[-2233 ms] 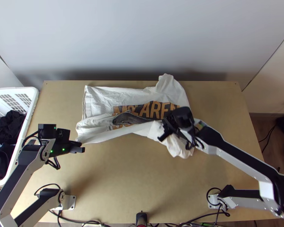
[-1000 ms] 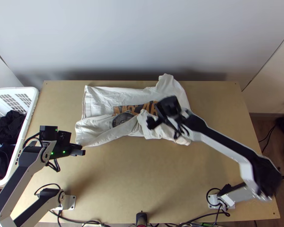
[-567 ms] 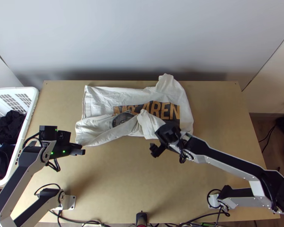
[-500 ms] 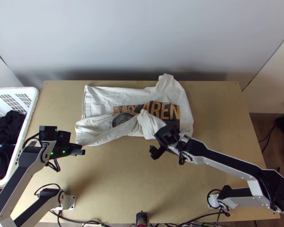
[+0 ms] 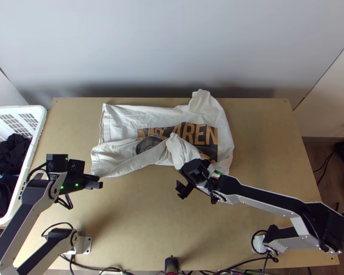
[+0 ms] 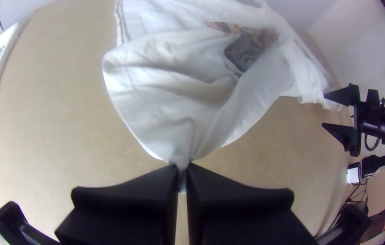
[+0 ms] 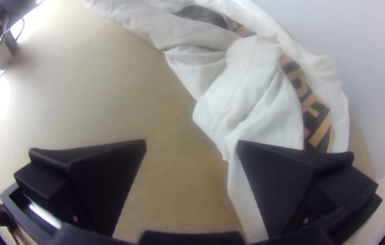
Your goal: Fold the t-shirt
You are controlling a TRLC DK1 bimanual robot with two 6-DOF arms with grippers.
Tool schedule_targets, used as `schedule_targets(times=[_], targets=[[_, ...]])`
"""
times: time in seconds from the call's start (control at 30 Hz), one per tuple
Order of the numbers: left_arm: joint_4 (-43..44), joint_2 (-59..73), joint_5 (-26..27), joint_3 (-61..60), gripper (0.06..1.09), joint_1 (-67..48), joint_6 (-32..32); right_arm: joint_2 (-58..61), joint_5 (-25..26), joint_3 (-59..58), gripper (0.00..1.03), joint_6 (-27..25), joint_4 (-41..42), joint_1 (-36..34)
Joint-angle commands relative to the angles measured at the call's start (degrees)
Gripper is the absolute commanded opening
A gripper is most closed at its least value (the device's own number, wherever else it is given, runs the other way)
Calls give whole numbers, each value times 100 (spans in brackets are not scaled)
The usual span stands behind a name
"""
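In the top view my left gripper [image 5: 98, 181] is beside the near left corner of the white t-shirt [image 5: 121, 120]. The left wrist view has that gripper [image 6: 182, 174] shut on a pinched tip of the white cloth [image 6: 165, 95]. The shirt lies wide across the table, its near side turned over in creased folds, part of the dark and orange print showing. My right gripper [image 5: 181, 183], in the top view, stands by the near edge, right of the middle. Seen from its wrist, this gripper [image 7: 191, 144] is open, table and cloth [image 7: 256, 104] beyond it.
A white basket [image 5: 38, 133] with dark clothes [image 5: 12, 153] stands at the left edge of the table [image 5: 140, 220]. Cables [image 5: 103, 269] run along the near edge, where a small black device [image 5: 171, 263] stands. A pale wall [image 5: 172, 46] rises behind.
My right gripper was over the cloth, carried its near side to the left, then let go and came back toward the near side. My left gripper has barely moved.
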Motion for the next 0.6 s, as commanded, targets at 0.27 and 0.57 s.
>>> schedule_targets(times=[0.27, 0.57], targets=[[76, 8, 113, -35, 9, -61, -37, -425, 350, 440, 93, -614, -237, 18], [85, -1, 166, -61, 9, -8, -89, 208, 341, 493, 93, -570, 9, 299]])
